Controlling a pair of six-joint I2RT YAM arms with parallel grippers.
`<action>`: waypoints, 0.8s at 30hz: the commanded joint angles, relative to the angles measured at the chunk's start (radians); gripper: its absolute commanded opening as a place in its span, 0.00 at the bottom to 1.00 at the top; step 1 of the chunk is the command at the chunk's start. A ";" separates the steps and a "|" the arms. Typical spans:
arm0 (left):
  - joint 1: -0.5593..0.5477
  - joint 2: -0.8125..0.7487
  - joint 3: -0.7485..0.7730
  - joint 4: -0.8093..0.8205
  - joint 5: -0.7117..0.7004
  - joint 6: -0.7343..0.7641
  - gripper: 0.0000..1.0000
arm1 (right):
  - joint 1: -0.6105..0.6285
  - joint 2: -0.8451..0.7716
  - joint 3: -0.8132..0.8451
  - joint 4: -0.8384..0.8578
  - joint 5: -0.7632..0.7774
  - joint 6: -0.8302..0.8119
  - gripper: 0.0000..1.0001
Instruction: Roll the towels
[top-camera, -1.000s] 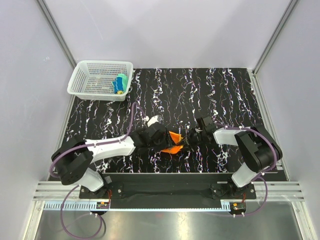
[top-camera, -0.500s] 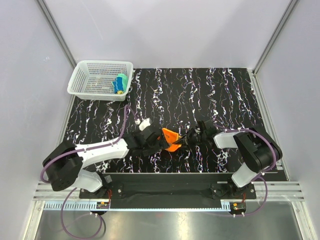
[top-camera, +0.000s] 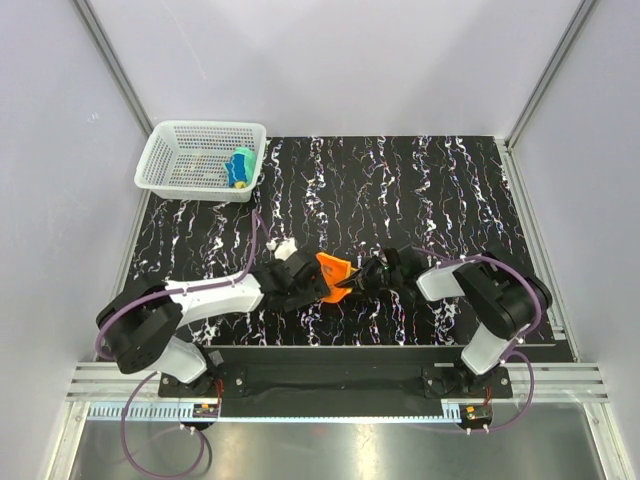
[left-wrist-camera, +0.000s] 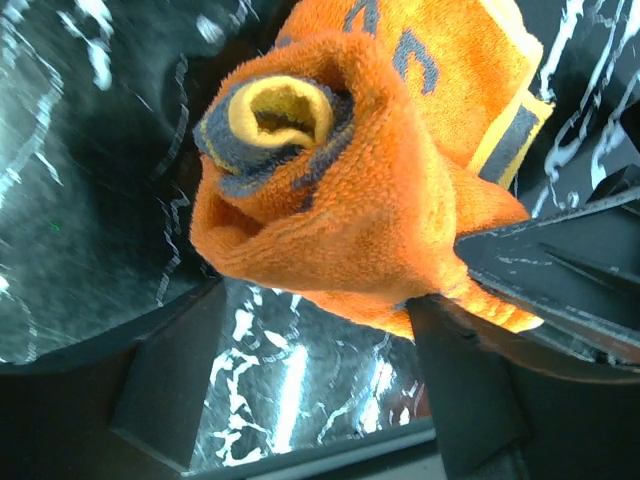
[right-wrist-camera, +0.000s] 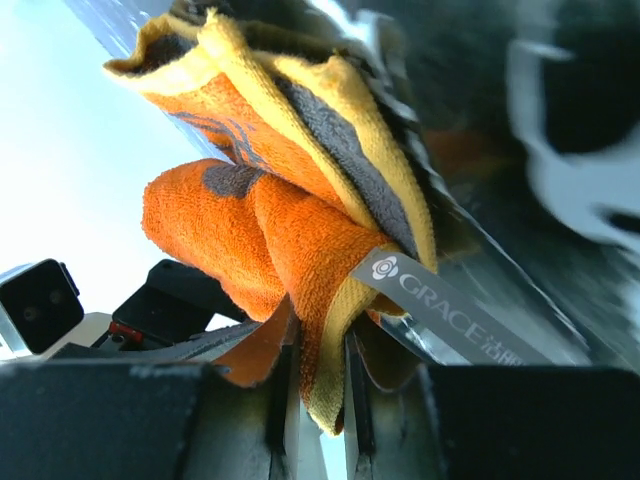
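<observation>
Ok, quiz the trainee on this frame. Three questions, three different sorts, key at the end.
1. Short answer: going by the wrist views, which arm's jaws are plainly shut on the orange towel?
2. Multiple choice: where does the yellow and teal towel lie? A, in the white mesh basket. B, beside the orange towel. C, draped over an arm's base.
3. True or false: the orange towel lies spread out flat.

Key: 1, the right arm's jaws, which pinch a fold of it. 2, A. 3, false: it is bunched into a loose roll between the two arms.
</observation>
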 joint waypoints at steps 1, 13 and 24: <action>0.029 0.034 0.035 0.051 -0.075 0.040 0.74 | 0.118 0.091 -0.033 0.046 -0.226 0.218 0.22; 0.068 -0.102 -0.068 0.115 -0.126 0.003 0.83 | 0.227 0.210 -0.050 0.382 -0.223 0.434 0.22; 0.085 -0.420 -0.295 0.312 -0.198 -0.026 0.85 | 0.235 0.248 -0.061 0.498 -0.206 0.500 0.19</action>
